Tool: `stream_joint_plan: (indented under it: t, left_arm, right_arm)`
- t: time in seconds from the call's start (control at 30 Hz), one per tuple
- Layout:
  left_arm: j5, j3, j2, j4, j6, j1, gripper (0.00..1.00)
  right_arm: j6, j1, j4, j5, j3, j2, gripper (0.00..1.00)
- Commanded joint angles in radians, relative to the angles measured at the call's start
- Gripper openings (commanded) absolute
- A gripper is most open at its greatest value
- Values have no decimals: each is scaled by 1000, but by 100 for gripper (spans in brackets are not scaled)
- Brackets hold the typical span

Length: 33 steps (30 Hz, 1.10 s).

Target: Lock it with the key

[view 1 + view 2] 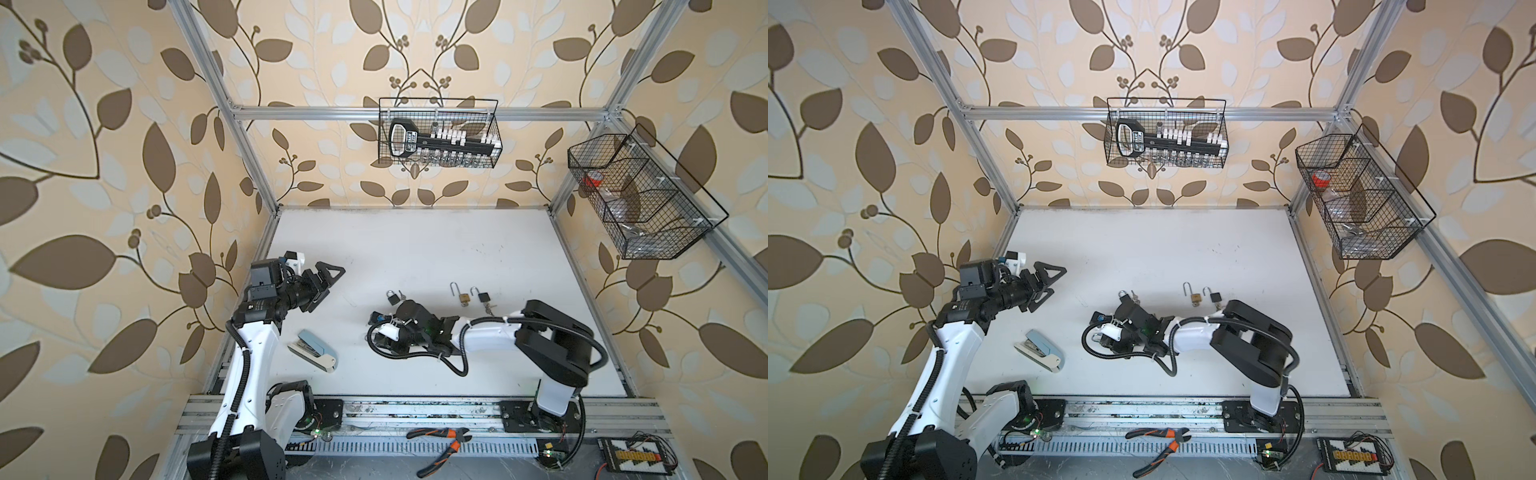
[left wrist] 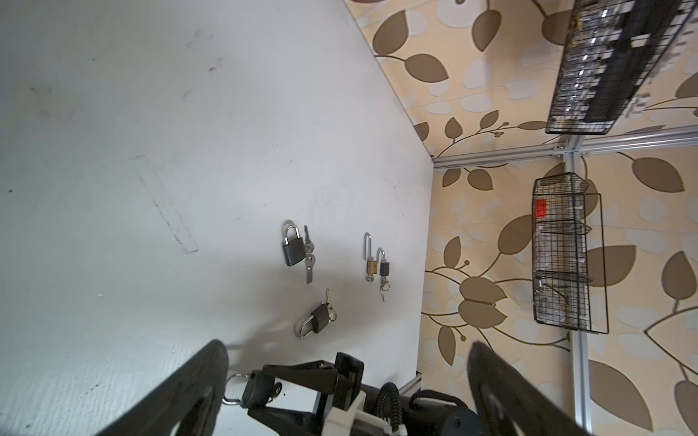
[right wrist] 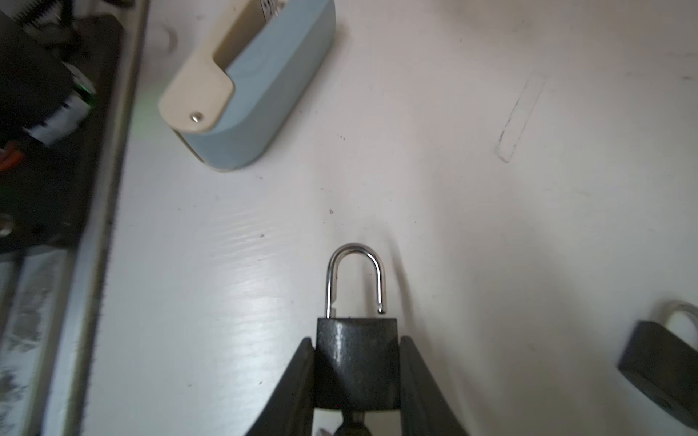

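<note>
In the right wrist view my right gripper (image 3: 357,345) is shut on the body of a black padlock (image 3: 357,362). Its silver shackle (image 3: 355,271) stands open, with one end free above the body. A key (image 3: 351,426) sticks out of the padlock's underside between the fingers. The left wrist view shows the same padlock (image 2: 257,389) held just over the white table (image 2: 189,113), with the key head (image 2: 277,389) beside it. My left gripper (image 1: 332,279) hovers open and empty at the table's left, apart from the padlock.
Other padlocks lie farther back: a black one (image 1: 391,296) with keys, a brass one (image 1: 464,298) and a small black one (image 1: 483,297). Another black padlock (image 2: 320,319) lies near my right gripper. A blue stapler (image 1: 316,349) lies front left. Wire baskets (image 1: 438,133) hang on the walls.
</note>
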Motion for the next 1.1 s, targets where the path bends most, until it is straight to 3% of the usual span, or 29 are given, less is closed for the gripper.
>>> stream_joint_plan:
  t: [0.0,0.13,0.27,0.37,0.57,0.7,0.83,1.07]
  left_arm:
    - [65,119,19,-31,72,6,99]
    - [42,195,34,-69,93,-9,99]
    - [17,260,58,-76,108,-102,98]
    - [-12,294,48,-58,135,-210,98]
    - [-15,352,57,-40,170,-414,98]
    - [-43,332,55,13,160,-566,97]
    - [-92,302,51,39,146,-655,94]
    - [-136,292,86,59,148,-755,75]
  right_arm:
    - [67,-3,55,55,-42,-178,0]
    - [59,-3,85,126,-119,-358,0]
    - [67,-7,152,237,-181,-520,0]
    - [99,-85,215,171,-211,-607,0]
    - [-58,-167,185,44,-237,-737,0]
    - [-71,-168,15,94,-172,-786,0]
    - [-215,-157,-7,88,-200,-826,0]
    - [-411,-152,-114,93,-179,-843,0]
